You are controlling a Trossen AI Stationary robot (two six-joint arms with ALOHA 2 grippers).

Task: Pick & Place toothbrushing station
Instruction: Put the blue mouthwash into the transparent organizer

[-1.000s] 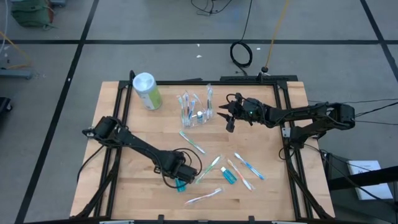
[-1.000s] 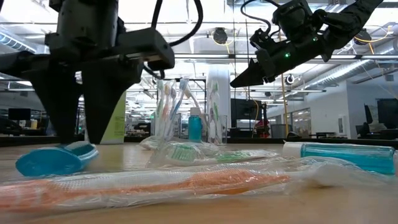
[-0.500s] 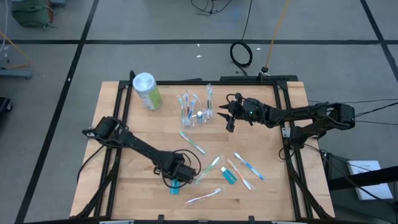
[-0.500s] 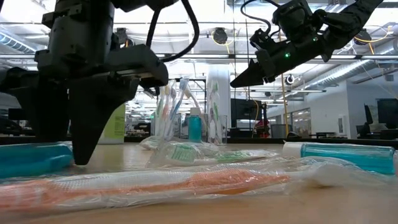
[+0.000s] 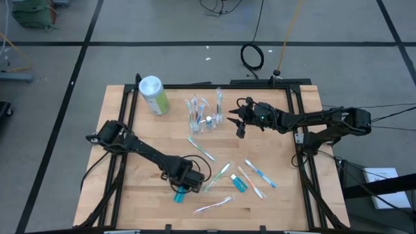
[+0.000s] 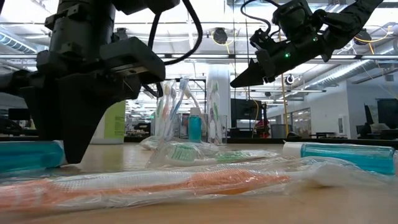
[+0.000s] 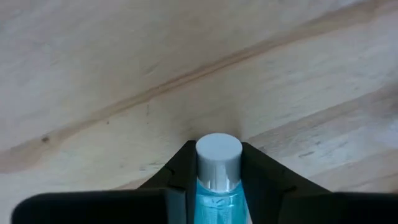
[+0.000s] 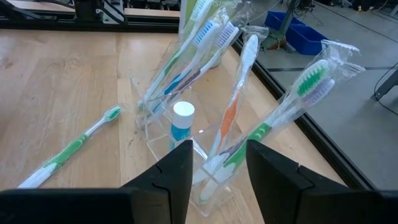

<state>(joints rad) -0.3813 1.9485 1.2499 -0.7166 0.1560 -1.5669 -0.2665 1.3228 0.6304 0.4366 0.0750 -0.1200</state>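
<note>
Item: left gripper (image 5: 182,192), low near the table's (image 5: 130,195) front edge, left of centre. Since a second ago its fingers have closed in from wide apart onto a small blue white-capped tube (image 7: 217,171); the left wrist view shows both fingers against the tube's sides. The tube has shifted slightly toward the front-left beneath the gripper. In the low view the tube (image 6: 28,157) lies flat, partly cut off at the frame edge, the gripper (image 6: 78,127) standing over it.

Item: right gripper (image 5: 238,123), held above the table toward the back edge, unmoved, fingers parted with nothing between them.

Item: toothbrushing station (image 5: 201,114), clear holder standing near the middle of the back edge, just beside the right gripper, unchanged; it carries wrapped brushes and one capped tube (image 8: 182,121).

Item: loose wrapped toothbrushes (image 5: 257,174) and another tube (image 5: 238,184), scattered front-centre, unchanged. The wrapping blurs their detail in the low view.

Item: green canister (image 5: 153,95), back-left corner, unchanged.
</note>
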